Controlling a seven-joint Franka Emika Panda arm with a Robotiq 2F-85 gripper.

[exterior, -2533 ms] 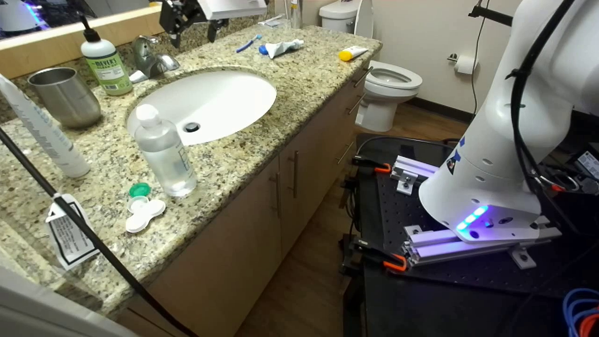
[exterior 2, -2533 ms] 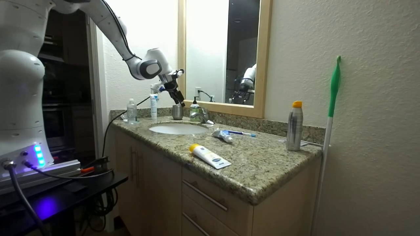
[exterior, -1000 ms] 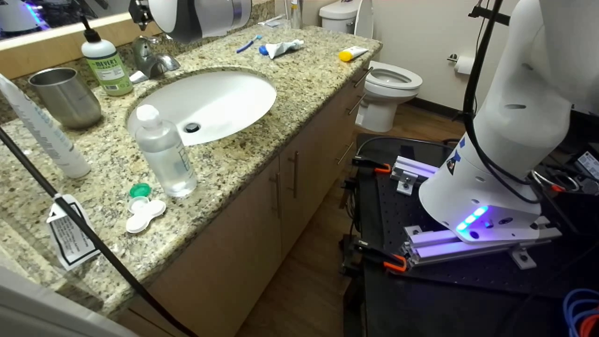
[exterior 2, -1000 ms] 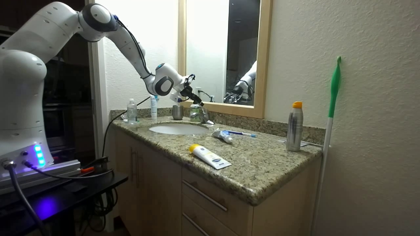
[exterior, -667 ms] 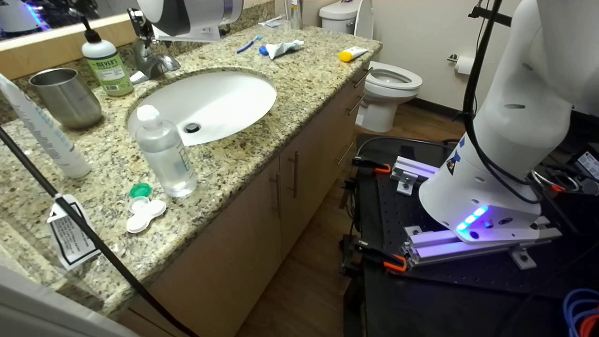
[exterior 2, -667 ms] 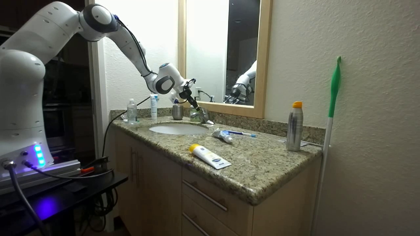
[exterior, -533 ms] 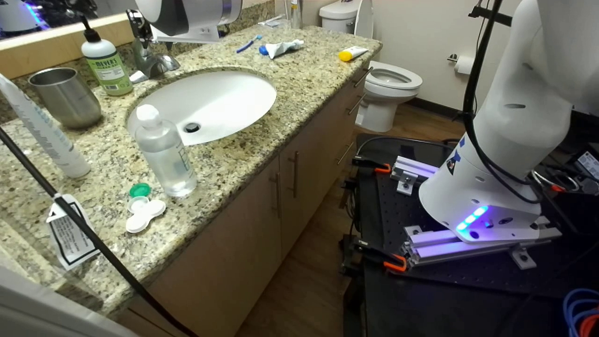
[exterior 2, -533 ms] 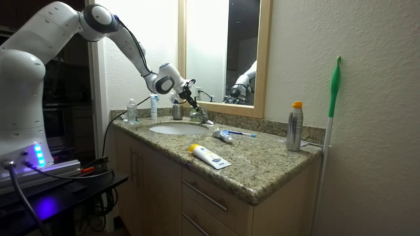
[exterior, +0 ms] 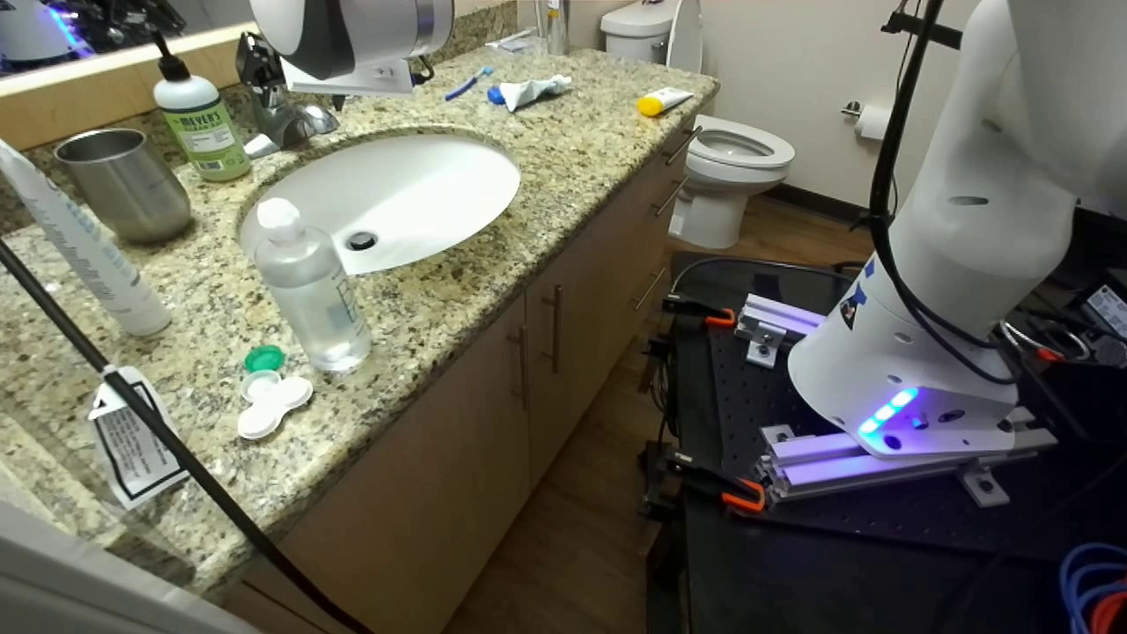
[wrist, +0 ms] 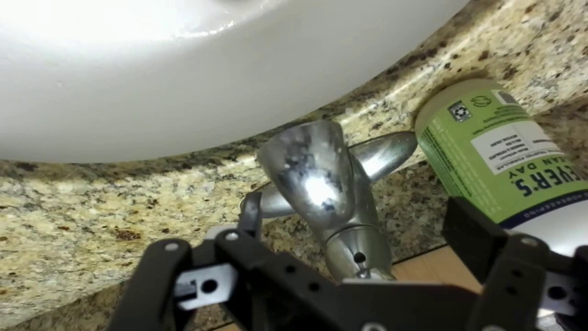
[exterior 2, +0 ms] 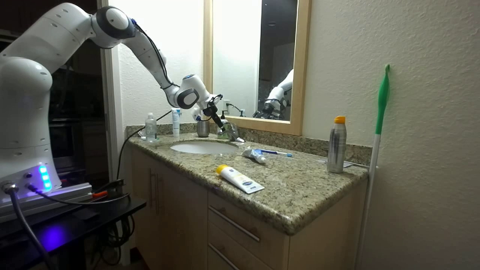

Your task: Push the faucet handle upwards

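The small silvery-metal faucet handle (wrist: pixel 361 265), partly hidden behind the black jointed gripper (wrist: pixel 357 218), tops the rounded, glossy chrome faucet (wrist: pixel 328 197). The gripper's fingers (wrist: pixel 473 239) are spread wide, either side of the faucet in the wrist view; whether they touch it, I cannot tell. Beside it: a green-labelled pump bottle (wrist: pixel 500 151), smooth white oval sink (exterior: pixel 440 185), speckled granite counter (exterior: pixel 581 158).

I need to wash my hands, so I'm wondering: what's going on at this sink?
A robot arm is stretched out to the faucet, meant to push its handle upwards. The gripper is open, with the faucet showing between its fingers in the wrist view and nothing held. The handle can be made out there, but whether it's touched or raised yet, I can't tell.
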